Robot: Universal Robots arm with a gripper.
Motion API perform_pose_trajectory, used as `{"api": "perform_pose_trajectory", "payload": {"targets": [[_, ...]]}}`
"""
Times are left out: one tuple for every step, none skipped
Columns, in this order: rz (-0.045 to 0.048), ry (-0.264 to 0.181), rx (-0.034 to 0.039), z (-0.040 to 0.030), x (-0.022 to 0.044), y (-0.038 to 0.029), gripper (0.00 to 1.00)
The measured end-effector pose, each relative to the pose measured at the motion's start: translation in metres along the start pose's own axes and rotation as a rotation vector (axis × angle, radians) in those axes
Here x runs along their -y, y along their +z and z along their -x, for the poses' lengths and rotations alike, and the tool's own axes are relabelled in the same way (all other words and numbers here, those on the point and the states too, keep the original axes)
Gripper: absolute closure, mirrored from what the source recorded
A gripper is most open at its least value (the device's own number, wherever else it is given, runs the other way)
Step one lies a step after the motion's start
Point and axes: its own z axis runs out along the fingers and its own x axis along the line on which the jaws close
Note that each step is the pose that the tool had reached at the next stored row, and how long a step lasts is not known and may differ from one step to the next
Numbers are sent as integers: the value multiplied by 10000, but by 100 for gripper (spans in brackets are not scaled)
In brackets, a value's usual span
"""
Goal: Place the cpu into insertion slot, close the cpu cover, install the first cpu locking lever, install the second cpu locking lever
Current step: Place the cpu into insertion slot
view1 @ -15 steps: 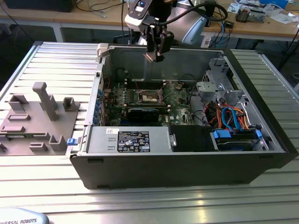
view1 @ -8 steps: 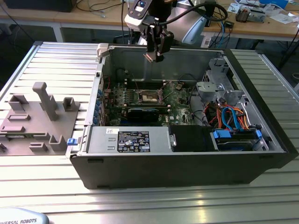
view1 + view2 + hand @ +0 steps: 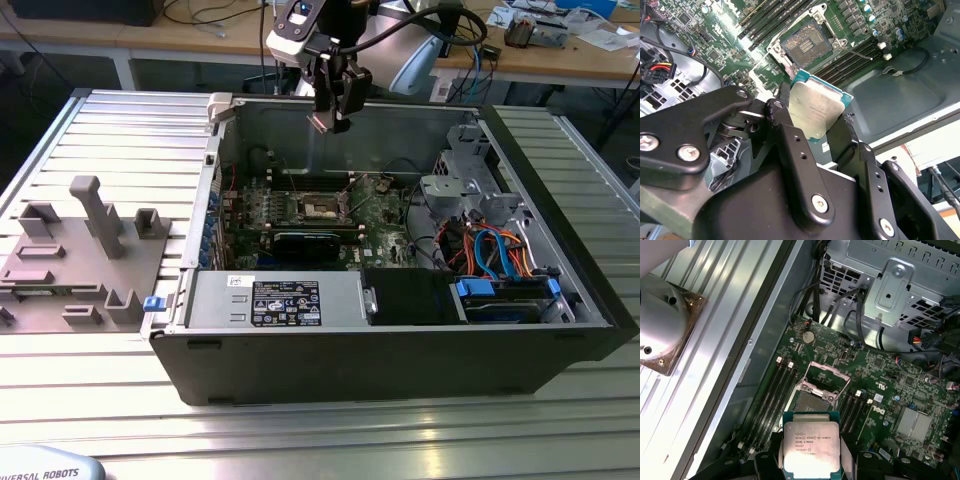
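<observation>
Starting at the exterior view's left, a grey fixture tray (image 3: 70, 260) lies beside the open computer case (image 3: 400, 350). Above the case's far wall hangs the gripper (image 3: 333, 120), clamped on the cpu (image 3: 321, 122), apart from the green circuit board (image 3: 300, 215) and its insertion slot (image 3: 322, 207). In both wrist views the fingers (image 3: 782, 120) press opposite edges of the chip, whose silvery face is toward the cameras. In the first wrist view the cpu cover (image 3: 827, 369) stands raised beside the uncovered slot. Blue and orange cables (image 3: 495, 250) sit at the case's right end.
</observation>
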Motion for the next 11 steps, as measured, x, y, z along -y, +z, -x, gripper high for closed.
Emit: {"api": "perform_pose_trajectory", "payload": {"targets": [[0, 5, 0, 0, 0, 0, 46], [0, 9, 1, 0, 0, 0, 46], [0, 15, 2, 0, 0, 0, 46], [0, 24, 2, 0, 0, 0, 46], [1, 31, 3, 0, 0, 0, 46], [1, 36, 3, 0, 0, 0, 46], [0, 39, 4, 0, 0, 0, 46], [1, 46, 4, 0, 0, 0, 46], [1, 49, 4, 0, 0, 0, 46], [1, 56, 5, 0, 0, 0, 46], [1, 62, 6, 0, 0, 0, 46]]}}
